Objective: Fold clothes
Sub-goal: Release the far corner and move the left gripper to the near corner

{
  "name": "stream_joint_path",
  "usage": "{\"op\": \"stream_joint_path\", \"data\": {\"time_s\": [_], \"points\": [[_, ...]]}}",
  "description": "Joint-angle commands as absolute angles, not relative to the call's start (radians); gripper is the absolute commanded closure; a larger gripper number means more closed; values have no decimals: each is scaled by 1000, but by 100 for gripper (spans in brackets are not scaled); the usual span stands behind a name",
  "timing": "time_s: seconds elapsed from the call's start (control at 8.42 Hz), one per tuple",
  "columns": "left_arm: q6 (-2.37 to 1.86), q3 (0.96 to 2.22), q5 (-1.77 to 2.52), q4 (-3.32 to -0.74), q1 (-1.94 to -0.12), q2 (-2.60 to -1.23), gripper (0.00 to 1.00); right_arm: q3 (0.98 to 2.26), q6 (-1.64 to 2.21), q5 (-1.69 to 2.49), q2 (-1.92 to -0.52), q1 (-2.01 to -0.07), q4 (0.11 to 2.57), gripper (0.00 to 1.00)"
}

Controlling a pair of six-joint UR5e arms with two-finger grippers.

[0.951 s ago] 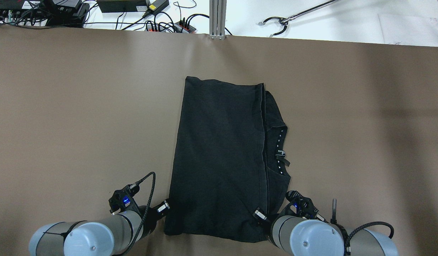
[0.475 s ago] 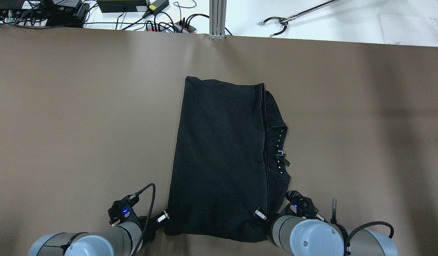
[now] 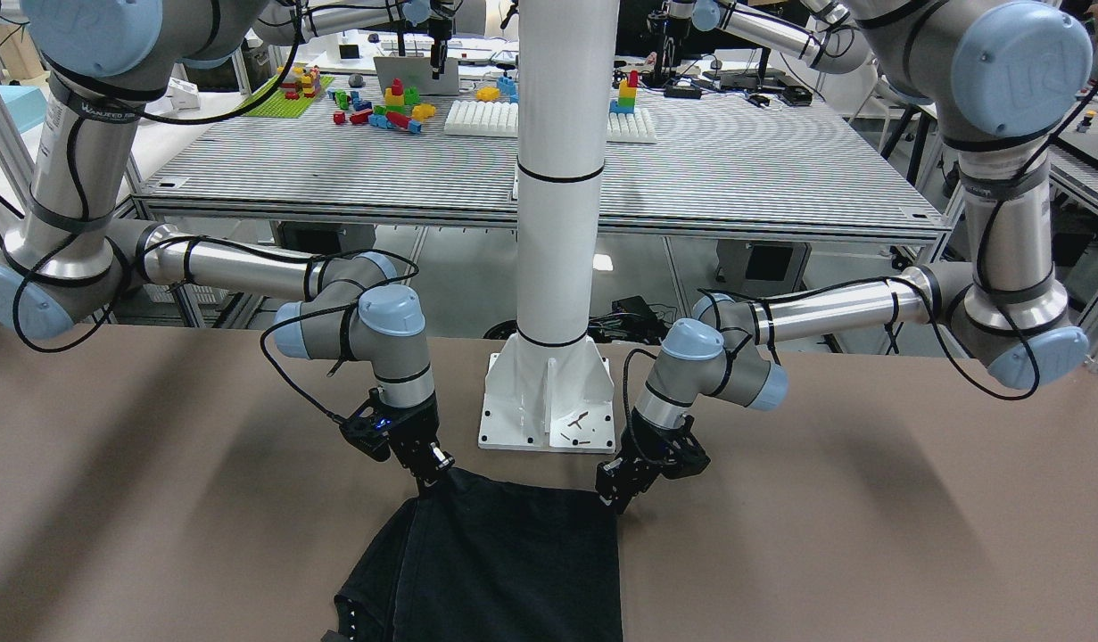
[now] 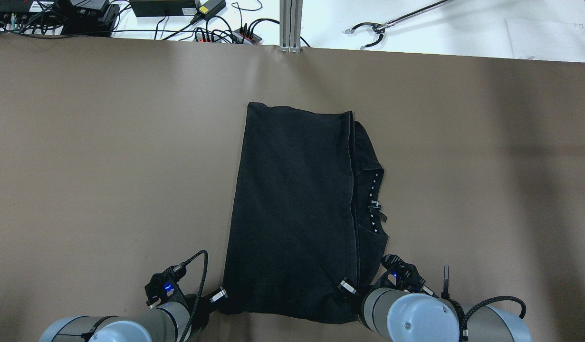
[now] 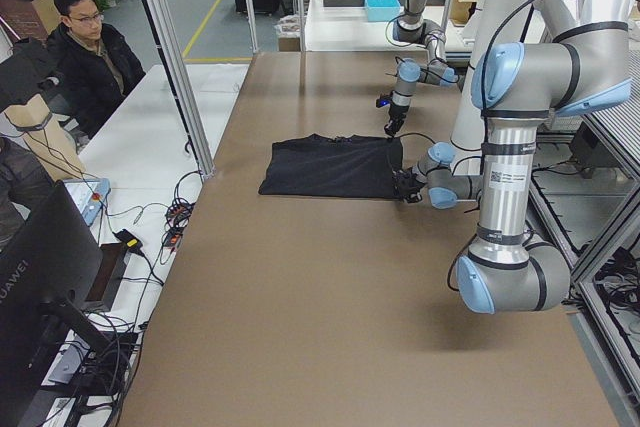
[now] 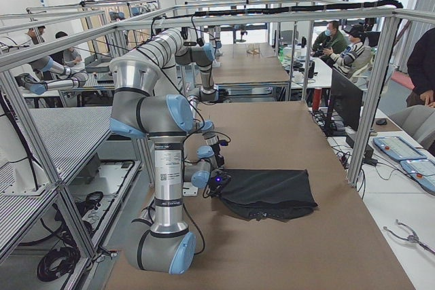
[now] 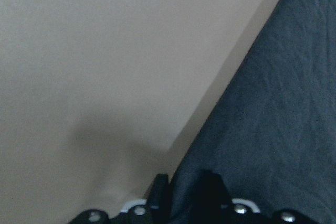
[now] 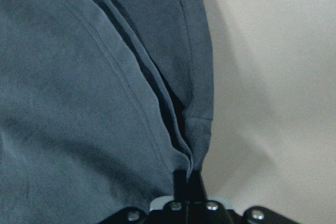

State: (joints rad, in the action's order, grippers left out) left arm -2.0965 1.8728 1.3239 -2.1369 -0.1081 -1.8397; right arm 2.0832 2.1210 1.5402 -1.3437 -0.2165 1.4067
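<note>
A matte brown desk (image 4: 107, 166) fills the overhead view, bare apart from soft shadows and the black T-shirt (image 4: 292, 213). The shirt lies at the desk's middle, towards the robot's side. It is folded into a long rectangle that runs away from the robot, flat on the surface. A narrower layer with the collar and its label shows along the robot's right edge of the rectangle. In the front-facing view its near end lies just in front of the base plate (image 3: 549, 401) of the white pillar (image 3: 562, 223).

The left fingers (image 7: 210, 190) stand close together at the shirt's near left corner, with the cloth edge running between them. The right fingers (image 8: 184, 184) are pinched tight on the stacked hems at the near right corner, low over the desk.

Past the desk's far edge is a white bench with power strips and tangled cables (image 4: 225, 31), an aluminium post (image 4: 291, 23) and a metal grabber tool (image 4: 382, 26). Behind the robot stands a grey ribbed workbench (image 3: 780, 169) with coloured bricks (image 3: 388, 98) on it.

Aluminium framing surrounds the cell. A man in a dark jacket and glasses (image 5: 90, 57) sits at the desk's far side, near a dark monitor (image 5: 40, 297). In the right side view more people (image 6: 340, 45) sit at benches further back, under large windows.
</note>
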Motion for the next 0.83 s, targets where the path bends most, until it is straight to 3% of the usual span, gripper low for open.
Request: {"op": "stream_joint_path", "data": {"time_s": [0.0, 0.12, 0.36, 0.71], "points": [[-2098, 1884, 1339, -2137, -103, -1838, 88, 2083, 2121, 1540, -1344, -218, 1407, 100], [-2097, 1938, 1374, -2135, -103, -1804, 100, 2089, 2123, 1540, -1347, -219, 1407, 100], [-2097, 2080, 1411, -2134, -109, -1721, 100, 2158, 2125, 1540, -1356, -222, 1407, 100], [-2095, 2067, 1529, -2093, -236, -1772, 100, 2198, 2125, 1613, -1351, -273, 1407, 100]]}}
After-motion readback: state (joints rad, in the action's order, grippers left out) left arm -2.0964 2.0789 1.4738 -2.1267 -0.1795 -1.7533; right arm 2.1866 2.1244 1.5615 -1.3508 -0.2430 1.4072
